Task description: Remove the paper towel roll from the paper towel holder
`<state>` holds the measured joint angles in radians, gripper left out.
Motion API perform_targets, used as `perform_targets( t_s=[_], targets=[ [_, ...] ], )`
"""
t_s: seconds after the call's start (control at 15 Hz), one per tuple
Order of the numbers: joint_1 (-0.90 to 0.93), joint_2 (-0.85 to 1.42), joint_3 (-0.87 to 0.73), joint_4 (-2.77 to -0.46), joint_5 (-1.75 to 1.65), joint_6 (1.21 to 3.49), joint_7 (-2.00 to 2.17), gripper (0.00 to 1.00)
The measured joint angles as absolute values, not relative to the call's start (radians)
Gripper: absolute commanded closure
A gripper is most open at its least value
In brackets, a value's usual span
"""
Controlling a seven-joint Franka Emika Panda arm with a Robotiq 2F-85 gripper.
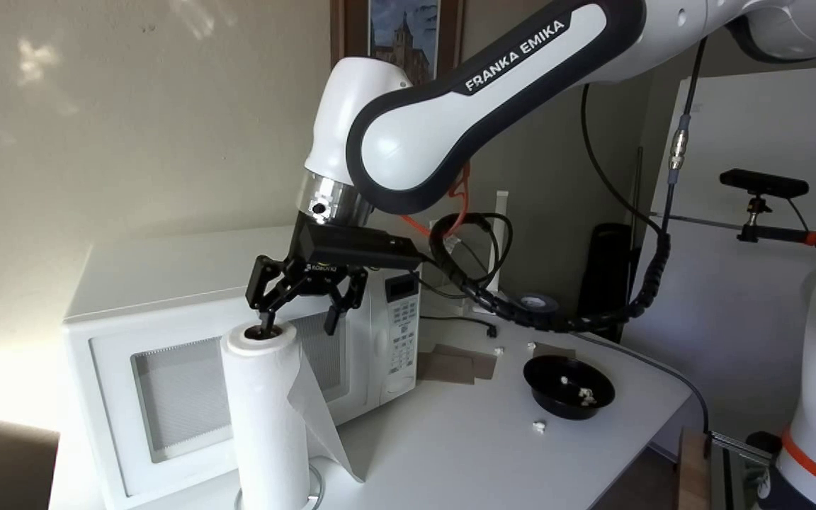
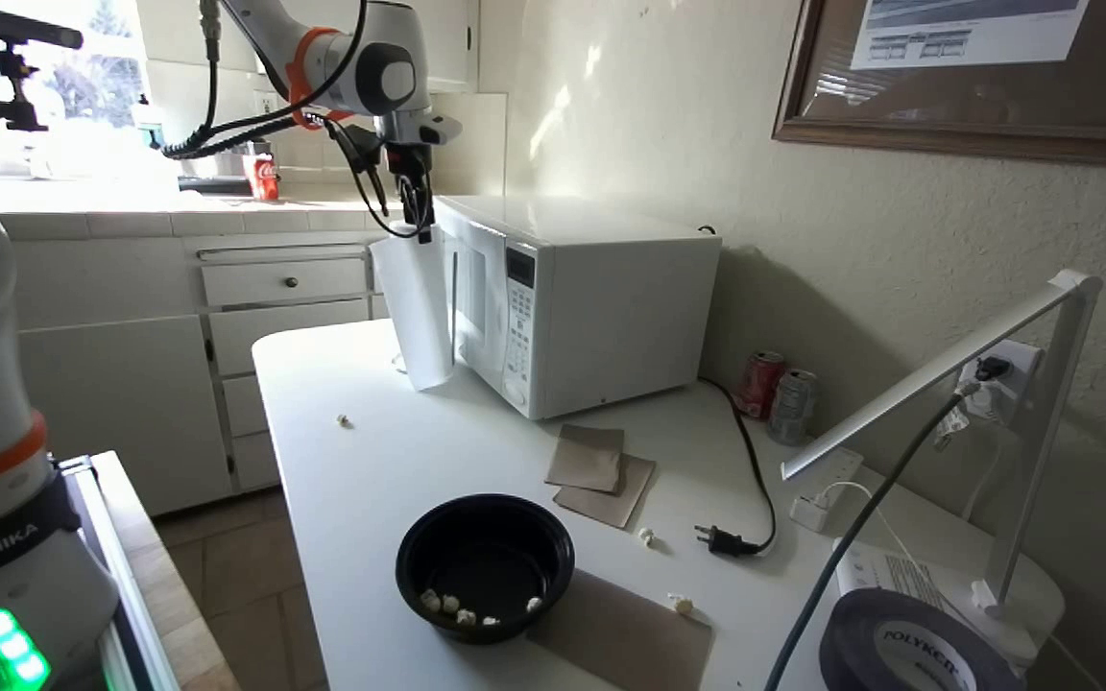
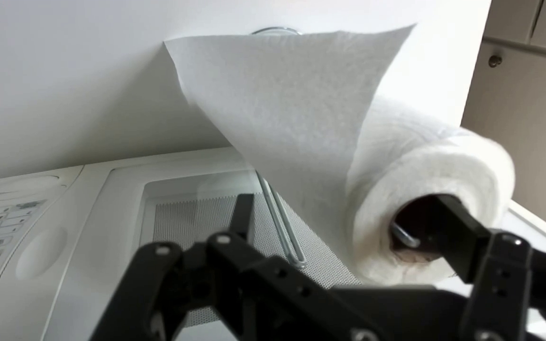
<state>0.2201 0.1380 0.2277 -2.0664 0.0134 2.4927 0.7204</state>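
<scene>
You see the white paper towel roll [image 1: 266,418] roughly upright at lower left in an exterior view, a loose sheet [image 1: 319,414] hanging off it. In your wrist view the silvery paper towel holder [image 3: 287,223] forms a narrow loop near centre; a metal tip [image 3: 405,237] shows inside the core [image 3: 413,215] at right.

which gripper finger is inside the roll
The finger at the wrist view's right: its tip is inside the hollow paper towel roll; the other finger hangs outside.

Paper towel roll [image 1: 266,418] is matt paper, holder [image 3: 277,222] shiny metal wire, worktop [image 1: 450,446] smooth, picture frame [image 2: 966,142] wood-looking, wall [image 2: 803,216] kinda bumpy tbh.
</scene>
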Motion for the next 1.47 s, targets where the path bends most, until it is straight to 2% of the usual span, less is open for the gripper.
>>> perform_targets(
  t_s=[0.33,0.4,0.6,0.67,0.73,0.8,0.87,1.13,1.2,1.47],
  targets=[
    [0.223,0.139,0.225,-2.066,0.017,2.493,0.72,0.23],
    [0.223,0.14,0.225,-2.066,0.017,2.493,0.72,0.23],
    [0.223,0.14,0.225,-2.065,0.017,2.493,0.719,0.33],
    [0.223,0.14,0.225,-2.064,0.017,2.493,0.719,0.33],
    [0.223,0.14,0.225,-2.063,0.017,2.493,0.719,0.37],
    [0.223,0.14,0.225,-2.061,0.017,2.493,0.719,0.33],
    [0.224,0.141,0.225,-2.059,0.017,2.493,0.719,0.34],
    [0.224,0.147,0.225,-2.05,0.019,2.493,0.719,0.49],
    [0.224,0.148,0.225,-2.048,0.019,2.493,0.719,0.59],
    [0.225,0.152,0.225,-2.042,0.021,2.493,0.718,0.75]
  ],
)
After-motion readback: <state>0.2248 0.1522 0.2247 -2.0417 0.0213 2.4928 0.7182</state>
